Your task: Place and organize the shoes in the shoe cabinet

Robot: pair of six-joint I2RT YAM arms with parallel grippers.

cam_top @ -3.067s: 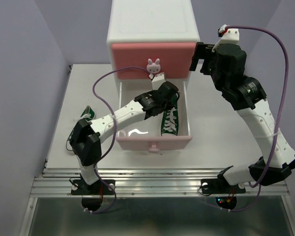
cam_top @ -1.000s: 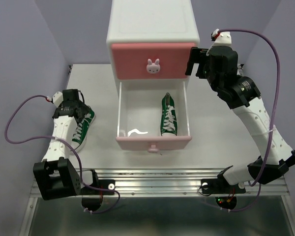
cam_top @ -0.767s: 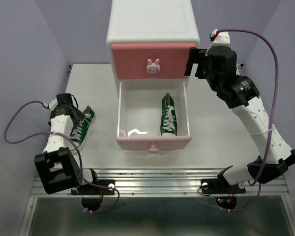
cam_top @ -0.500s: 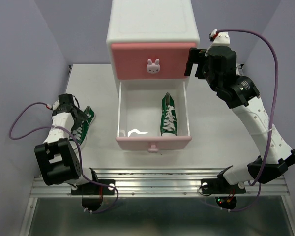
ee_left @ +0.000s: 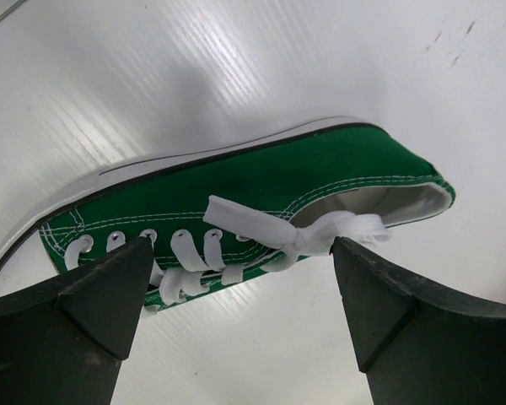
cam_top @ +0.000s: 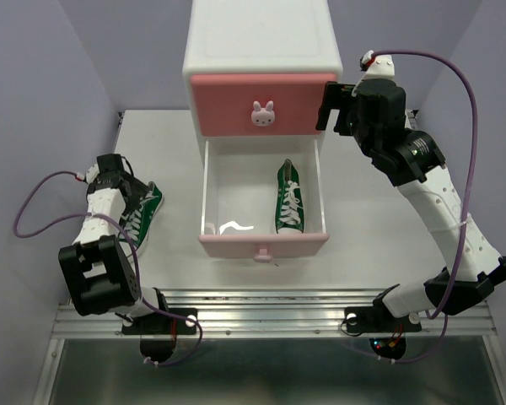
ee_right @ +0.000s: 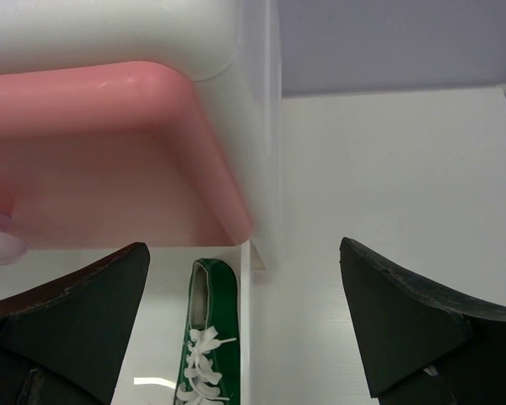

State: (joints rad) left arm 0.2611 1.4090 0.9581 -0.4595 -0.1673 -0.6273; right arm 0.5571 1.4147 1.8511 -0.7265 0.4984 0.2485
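The white shoe cabinet [cam_top: 261,38] stands at the back, its upper pink drawer [cam_top: 236,103] shut. Its lower drawer [cam_top: 263,242] is pulled out, and one green shoe [cam_top: 291,199] lies along its right side, toe toward me. A second green shoe [cam_top: 142,215] lies on the table at the left. My left gripper [cam_top: 128,196] hovers open just over that shoe; in the left wrist view the shoe [ee_left: 261,181] lies on its side, laces between the spread fingers [ee_left: 101,304]. My right gripper [cam_top: 331,108] is open and empty beside the cabinet's upper right corner.
The right wrist view shows the upper drawer's pink corner [ee_right: 152,143], the white cabinet wall [ee_right: 257,126] and the green shoe [ee_right: 209,337] in the drawer below. Bare white table [cam_top: 379,219] lies right of the drawer. Purple cables loop off both arms.
The left arm has left the open drawer, leaving one green shoe inside, and swung left over the shoe on the table; over the last second it only shifted slightly. The right arm is still.
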